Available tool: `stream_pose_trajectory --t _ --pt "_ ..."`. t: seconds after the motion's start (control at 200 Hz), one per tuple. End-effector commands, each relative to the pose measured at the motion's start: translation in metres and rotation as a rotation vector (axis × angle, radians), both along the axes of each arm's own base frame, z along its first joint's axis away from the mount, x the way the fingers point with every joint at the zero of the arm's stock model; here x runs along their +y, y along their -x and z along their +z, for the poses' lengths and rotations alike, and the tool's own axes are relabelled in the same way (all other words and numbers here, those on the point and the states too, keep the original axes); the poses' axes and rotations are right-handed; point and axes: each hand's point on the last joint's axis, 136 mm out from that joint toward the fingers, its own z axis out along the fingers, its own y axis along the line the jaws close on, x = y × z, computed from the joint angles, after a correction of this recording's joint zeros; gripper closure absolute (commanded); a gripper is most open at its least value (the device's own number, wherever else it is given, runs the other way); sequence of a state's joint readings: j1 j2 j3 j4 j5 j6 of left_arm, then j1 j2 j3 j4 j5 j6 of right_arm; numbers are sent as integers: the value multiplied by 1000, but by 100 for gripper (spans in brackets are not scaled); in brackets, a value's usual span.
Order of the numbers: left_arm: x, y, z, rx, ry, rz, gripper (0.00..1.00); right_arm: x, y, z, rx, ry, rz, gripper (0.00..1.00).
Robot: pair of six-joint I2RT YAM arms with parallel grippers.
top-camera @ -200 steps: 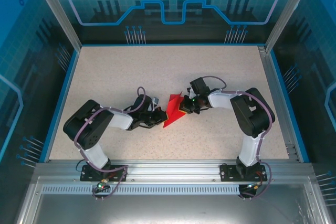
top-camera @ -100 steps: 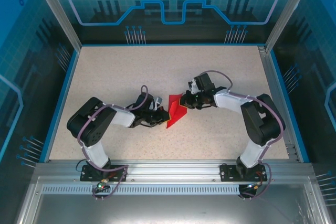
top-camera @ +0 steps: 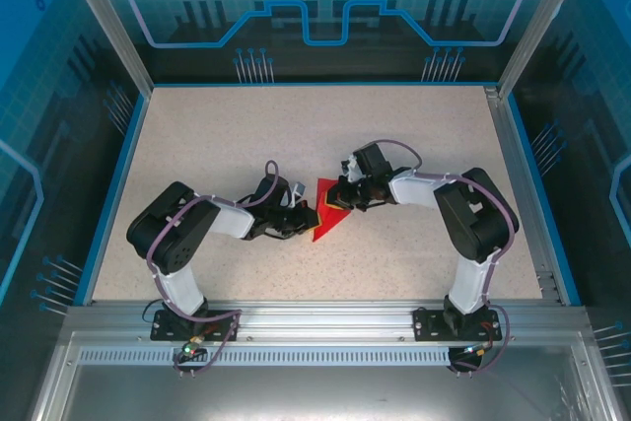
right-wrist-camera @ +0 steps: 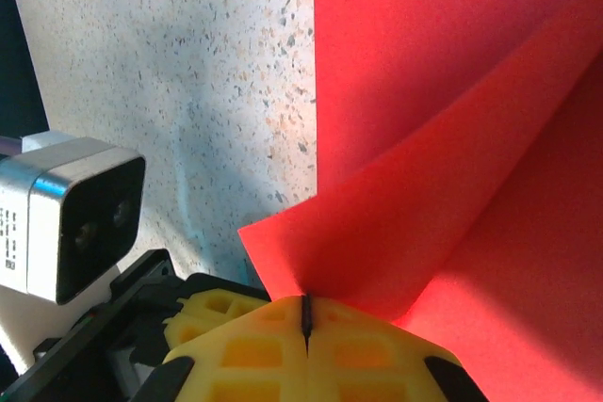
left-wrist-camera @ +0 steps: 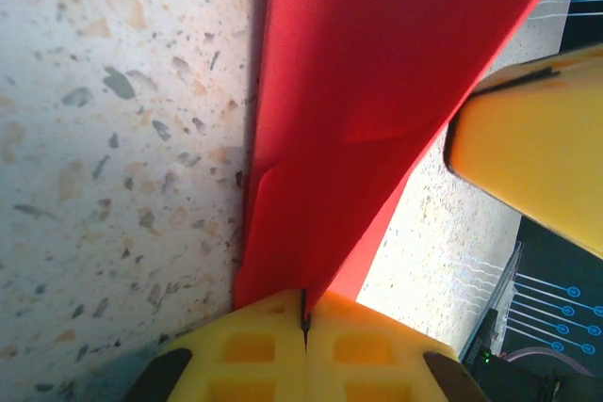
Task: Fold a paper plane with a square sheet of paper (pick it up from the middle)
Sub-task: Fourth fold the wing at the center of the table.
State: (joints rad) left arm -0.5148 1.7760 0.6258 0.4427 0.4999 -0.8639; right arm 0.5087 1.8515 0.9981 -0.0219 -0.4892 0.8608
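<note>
Paper: the square sheet of paper [top-camera: 326, 214] is bright red and lies near the middle of the table, between the two grippers. It is part-folded into an angular shape with a pointed lower end.
Paper, left wrist view: the sheet [left-wrist-camera: 358, 82] rises as a tall red panel with a crease down its left side. It narrows towards the bottom of the frame.
Paper, right wrist view: one layer [right-wrist-camera: 443, 72] lies flat on the tabletop, and a second flap lifts across it on a diagonal.
Left gripper: the left gripper [top-camera: 302, 216] reaches in from the left. Its yellow pads [left-wrist-camera: 252, 350] are pressed together with no gap, and the narrow lower end of the sheet is pinched in the seam between them.
Right gripper: the right gripper [top-camera: 341, 194] reaches in from the right at the sheet's upper edge. Its yellow pads [right-wrist-camera: 236, 341] also meet, and the corner of the lifted flap is caught in their seam.
Grippers to each other: they are close together, on opposite sides of the paper. A yellow finger [left-wrist-camera: 537, 157] of the right one shows just beside the sheet in the left wrist view.
Left wrist camera: a grey housing [right-wrist-camera: 71, 218] with dark lenses, low on the left of the right wrist view.
Table: a speckled beige top [top-camera: 217, 135] with a blue rim [top-camera: 116, 184].
</note>
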Motion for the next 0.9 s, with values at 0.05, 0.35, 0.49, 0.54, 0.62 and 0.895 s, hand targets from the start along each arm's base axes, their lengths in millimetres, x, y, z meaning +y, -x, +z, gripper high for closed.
stream_pose_trajectory --t 0.05,0.35,0.49,0.54,0.62,0.895 --pt "2 4 -7 21 2 -19 100 2 -15 1 -7 -9 -12 96" --pt "3 4 -12 39 -11 -12 100 0 -16 -10 18 11 -16 96" --pt "4 4 -14 54 -15 6 100 1 -18 -12 20 10 -14 96" --pt "4 5 -15 57 -14 9 100 0 -19 -12 24 15 -16 96" --pt "5 6 -17 66 -12 10 100 -2 -20 -13 24 21 -19 96" --pt "8 8 -21 83 -22 21 100 -2 -19 -23 48 28 -18 96"
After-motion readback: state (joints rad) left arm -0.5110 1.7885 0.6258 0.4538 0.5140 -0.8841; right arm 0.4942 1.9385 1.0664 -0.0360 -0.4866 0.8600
